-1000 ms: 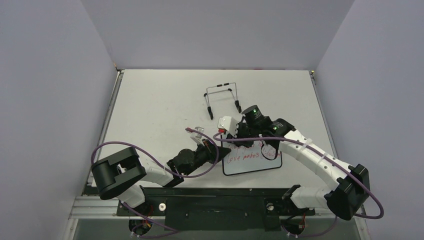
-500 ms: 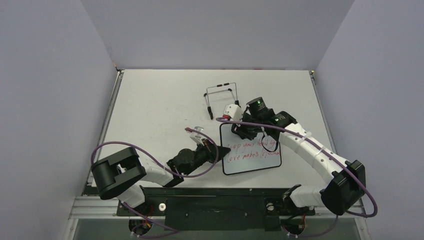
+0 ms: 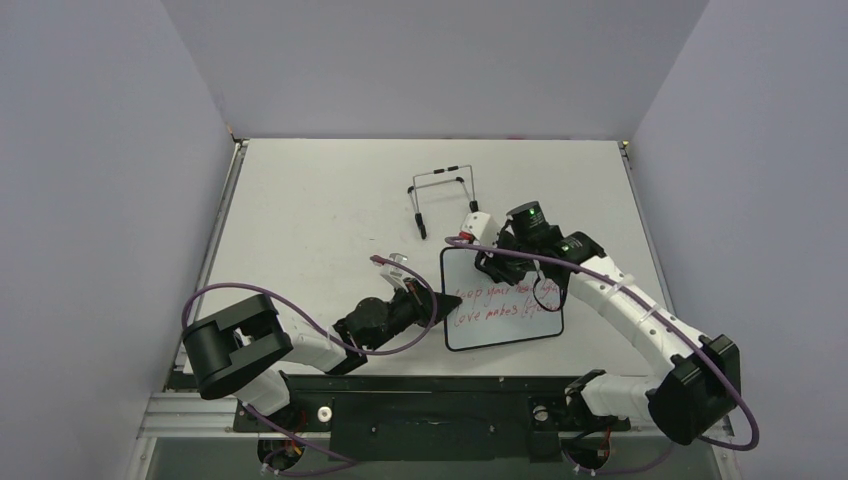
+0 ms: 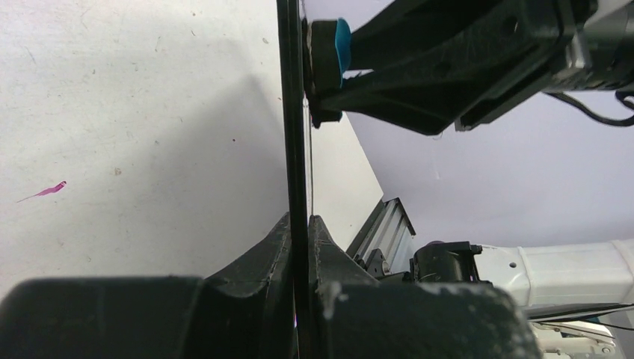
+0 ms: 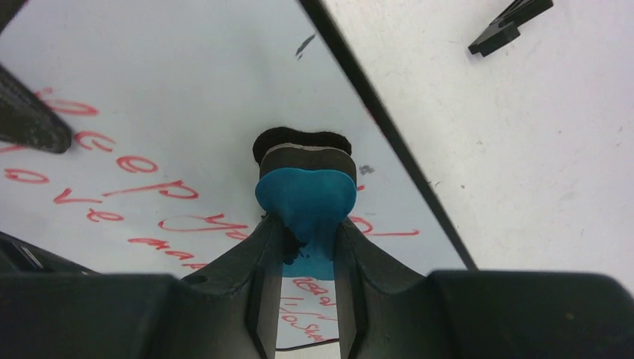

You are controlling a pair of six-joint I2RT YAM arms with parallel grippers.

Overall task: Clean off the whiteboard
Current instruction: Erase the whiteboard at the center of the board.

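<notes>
The whiteboard (image 3: pixel 497 325) lies low over the table's near middle, black-framed, with red handwriting across it. My left gripper (image 3: pixel 441 303) is shut on its left edge; in the left wrist view the board's thin black edge (image 4: pixel 296 112) runs up from between the closed jaws of that gripper (image 4: pixel 300 228). My right gripper (image 3: pixel 504 264) sits over the board's upper part, shut on a small blue eraser (image 5: pixel 306 193). The eraser's dark pad presses on the white surface (image 5: pixel 149 82) near the far frame. From the left wrist the eraser (image 4: pixel 341 43) shows touching the board.
A silver wire stand (image 3: pixel 445 193) stands behind the board, mid-table; one of its feet (image 5: pixel 511 27) shows beyond the frame. Purple cables loop beside both arms. Grey walls close the table on three sides. A small magenta mark (image 4: pixel 46 191) is on the tabletop.
My right gripper has slid with the eraser a little to the right and toward the board's far edge, uncovering more of the top line of writing. The left arm and board have stayed put.
</notes>
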